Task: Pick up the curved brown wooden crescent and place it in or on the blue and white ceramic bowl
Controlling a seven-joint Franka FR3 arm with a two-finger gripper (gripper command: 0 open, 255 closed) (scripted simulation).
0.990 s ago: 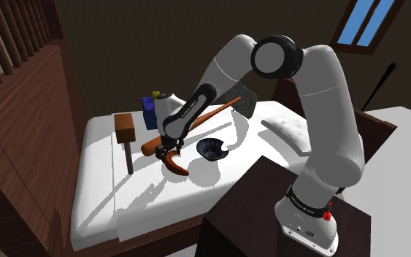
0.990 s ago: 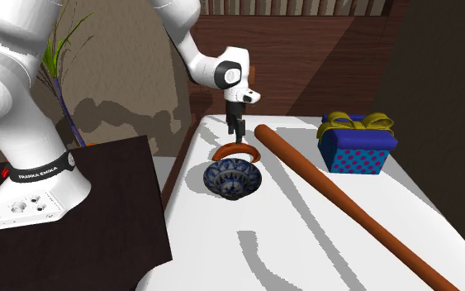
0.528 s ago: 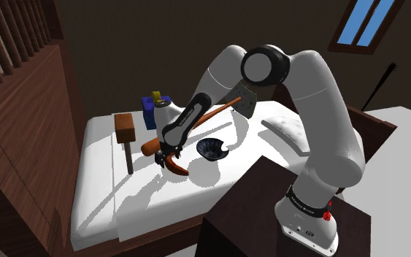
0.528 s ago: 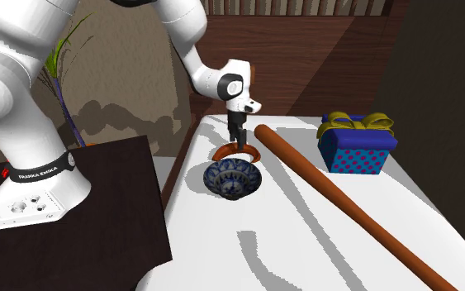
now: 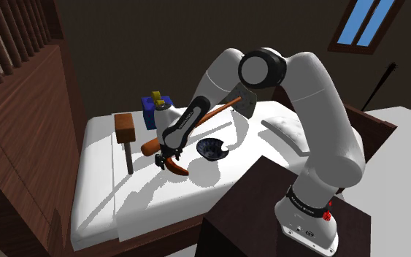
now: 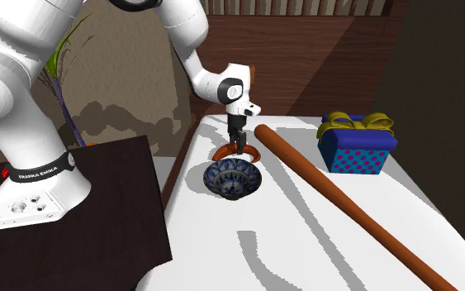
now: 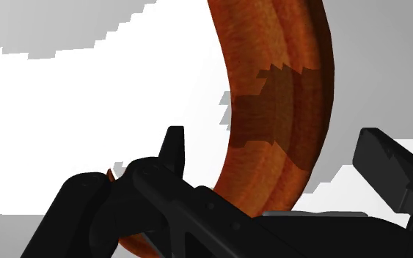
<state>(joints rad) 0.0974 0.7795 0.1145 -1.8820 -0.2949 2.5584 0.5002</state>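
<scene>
The hand (image 7: 274, 146), released and open, straddles the brown crescent (image 7: 278, 66), which lies on the bed (image 5: 101, 197) just beside the blue-and-white bowl (image 6: 232, 178). Grasp, lift and placement are all left to do.

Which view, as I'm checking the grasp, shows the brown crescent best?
The wrist view: the crescent runs up close between the gripper's open fingers, neither touching it. The shoulder view shows its end beside the gripper; in the second exterior view the bowl hides part of it.
</scene>
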